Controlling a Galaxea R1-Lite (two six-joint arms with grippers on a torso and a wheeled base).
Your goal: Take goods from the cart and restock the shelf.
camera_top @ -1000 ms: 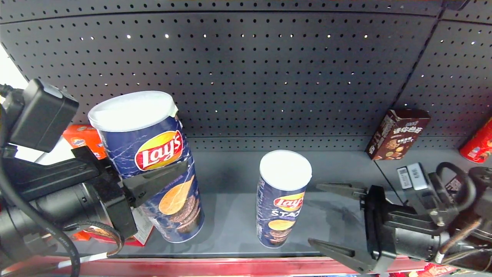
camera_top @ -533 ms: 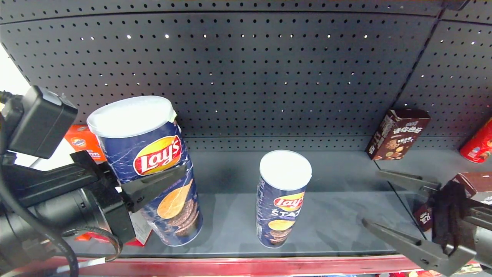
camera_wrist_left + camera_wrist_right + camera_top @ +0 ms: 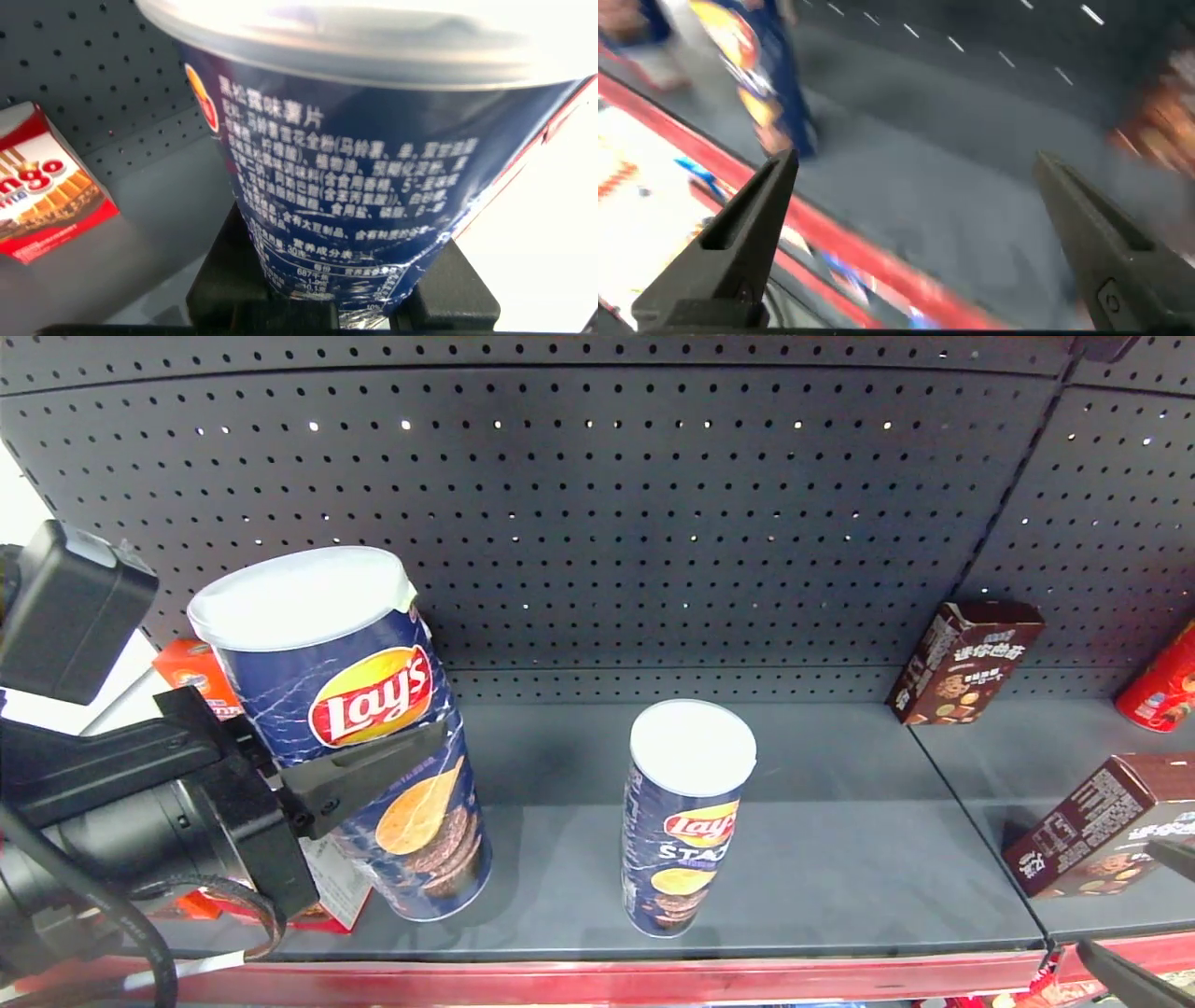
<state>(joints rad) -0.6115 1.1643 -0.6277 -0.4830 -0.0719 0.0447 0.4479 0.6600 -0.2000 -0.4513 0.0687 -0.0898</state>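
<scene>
Two cans: one held (image 3: 359, 691), one standing upright (image 3: 686, 821) at the middle front of the shelf (image 3: 840, 859); the two are apart.
Left end effector (image 3: 373, 756): clamped on the held can at mid-height, with one finger lying across its front.
Held can: tilted, its lid leaning toward the robot's left. Its base is low over the left front of the shelf, and I cannot tell whether it touches.
Right end effector (image 3: 920, 233): fingers spread wide with nothing between them, low by the shelf's right front edge.
Neighbours: an orange box (image 3: 191, 677) sits just behind the held can on the left. One brown box (image 3: 962, 663) leans at the back right, another (image 3: 1092, 821) lies nearer the front right, and a red can (image 3: 1162, 691) is at the far right.
Step in hand: probably placing the held can on the shelf, left of the standing can. One can is already stocked.
Next move calls for: bringing the can upright and lowering it until the base sits flat. It should keep a gap to the standing can and stay clear of the orange box. After that the fingers can part and draw straight back.
Risk: letting go while the can is tilted could tip it off the front lip.
</scene>
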